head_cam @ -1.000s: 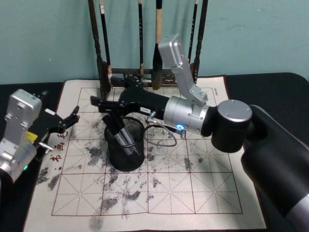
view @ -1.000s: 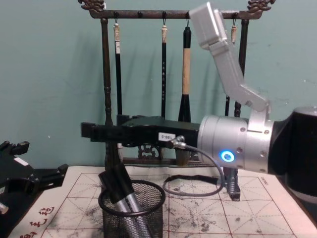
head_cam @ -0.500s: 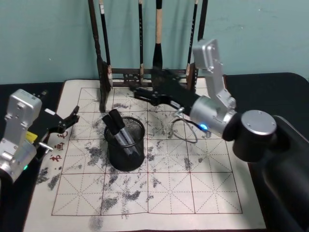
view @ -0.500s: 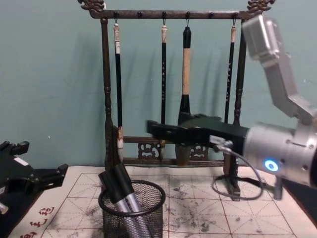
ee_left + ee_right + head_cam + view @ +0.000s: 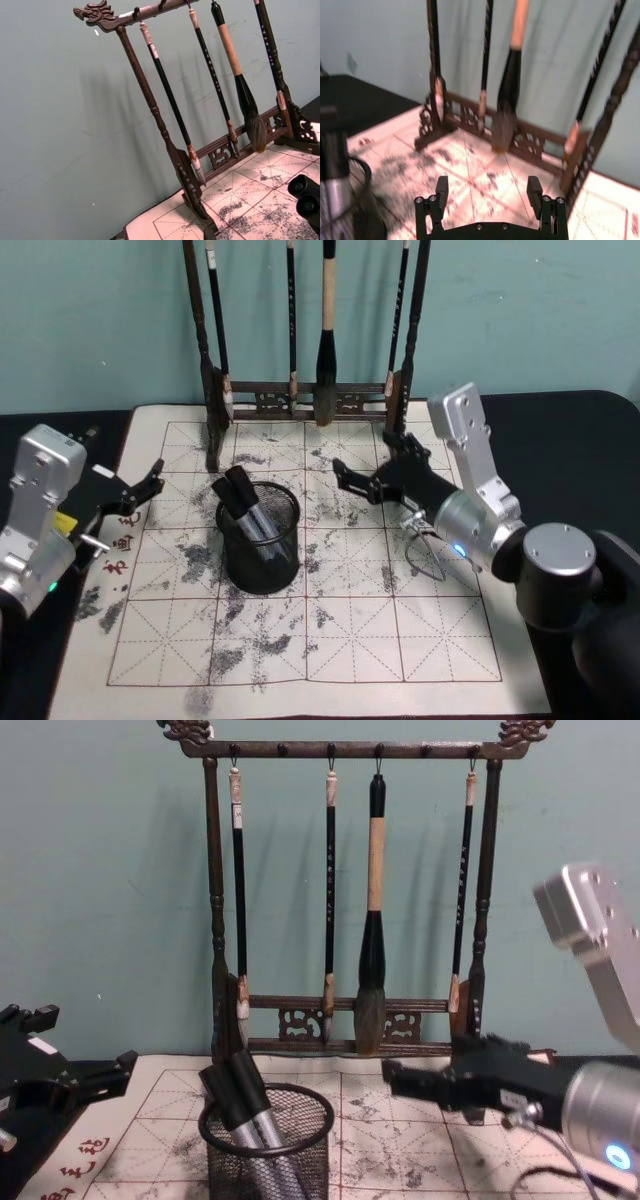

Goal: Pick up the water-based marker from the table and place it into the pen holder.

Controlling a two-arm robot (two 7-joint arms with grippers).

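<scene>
The right gripper hangs empty with fingers apart, right of the pen holder; the water-based marker already leans inside it; the left gripper waits left of it, fingers apart. A careless sweep could tip the pen holder; red characters on the mat are unreadable.

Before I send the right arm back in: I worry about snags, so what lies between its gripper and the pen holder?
In the head view, only ink-stained mat lies between the open right gripper and the pen holder.

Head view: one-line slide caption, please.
Markers stand in the pen holder; open right gripper beside it.
</scene>
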